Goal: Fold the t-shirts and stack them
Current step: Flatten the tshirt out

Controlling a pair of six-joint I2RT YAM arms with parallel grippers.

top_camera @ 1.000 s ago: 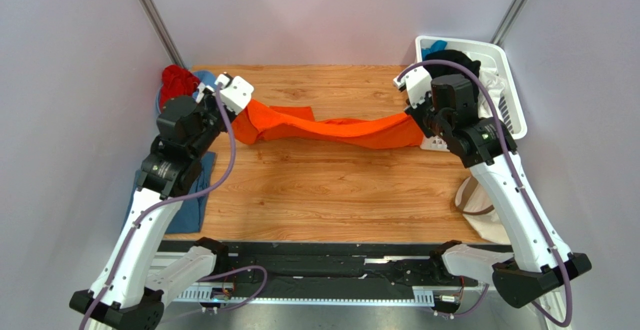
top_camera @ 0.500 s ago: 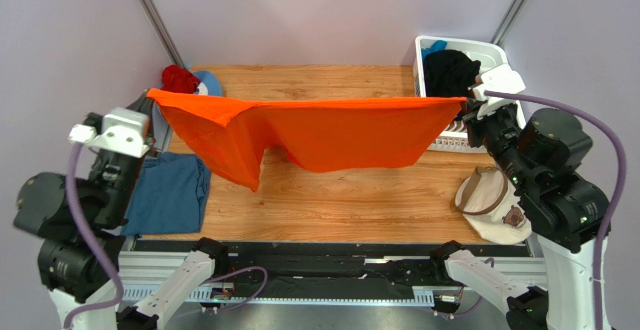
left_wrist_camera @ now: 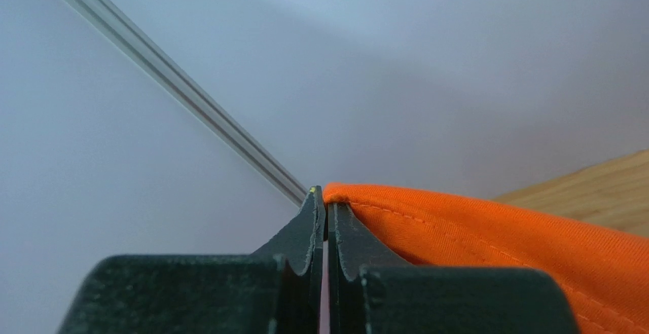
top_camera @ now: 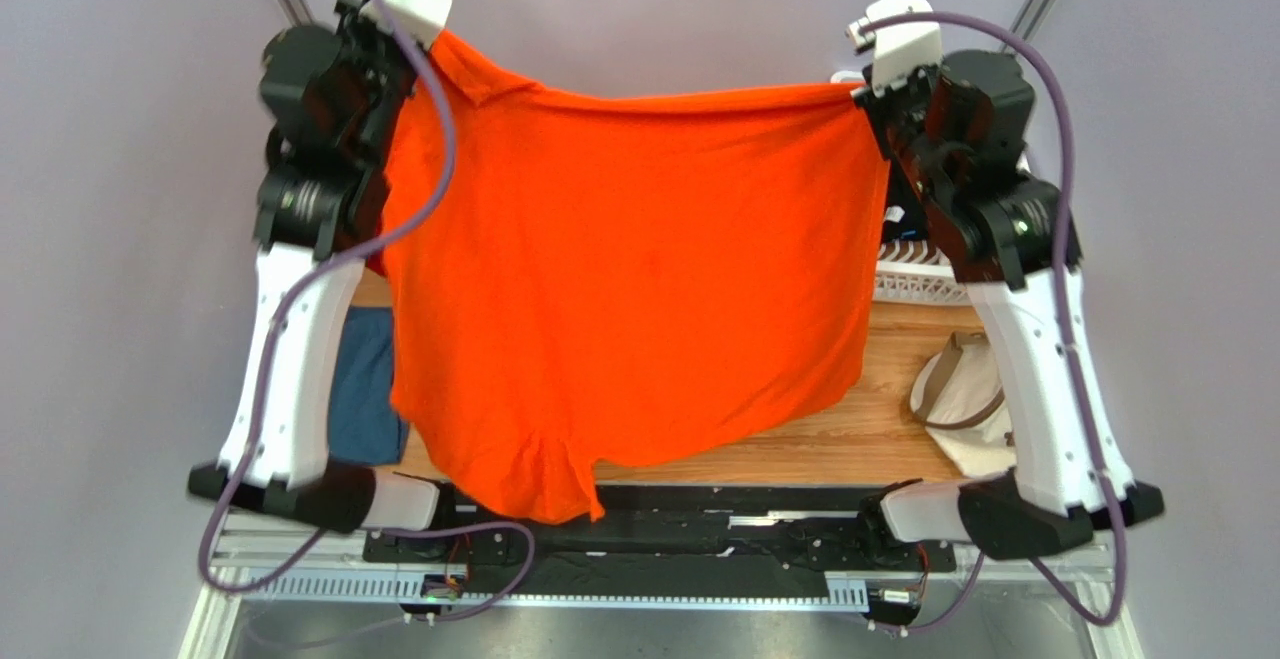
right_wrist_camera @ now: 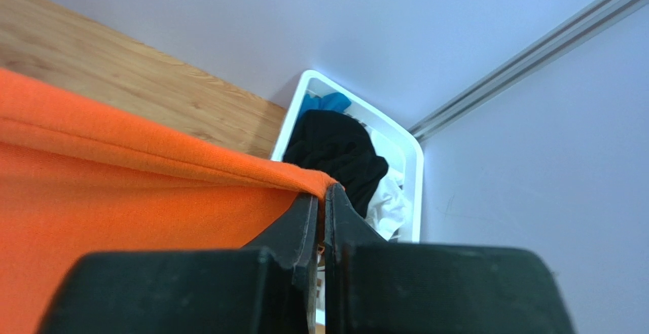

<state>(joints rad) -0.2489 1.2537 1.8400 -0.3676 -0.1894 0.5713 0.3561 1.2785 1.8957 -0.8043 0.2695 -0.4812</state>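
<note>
The bright orange t-shirt (top_camera: 631,284) hangs spread wide in the air between both raised arms, and its lower hem drapes down to the table's near edge. My left gripper (top_camera: 436,41) is shut on its top left corner; in the left wrist view the jaws (left_wrist_camera: 326,197) pinch the stitched orange edge (left_wrist_camera: 495,235). My right gripper (top_camera: 863,89) is shut on the top right corner, with orange cloth (right_wrist_camera: 114,197) caught between its tips (right_wrist_camera: 321,194). A dusty blue t-shirt (top_camera: 365,389) lies on the table at the left, partly hidden by my left arm.
A white basket (right_wrist_camera: 415,167) at the back right holds a black shirt (right_wrist_camera: 335,151), white cloth (right_wrist_camera: 388,197) and a bit of blue cloth (right_wrist_camera: 324,104). A beige t-shirt lies on the table's right side. The hanging shirt hides most of the wooden table (top_camera: 842,442).
Both arms have lifted the orange shirt up high and pulled it wide, so that it now hangs open like a curtain. Both grips stayed shut.
</note>
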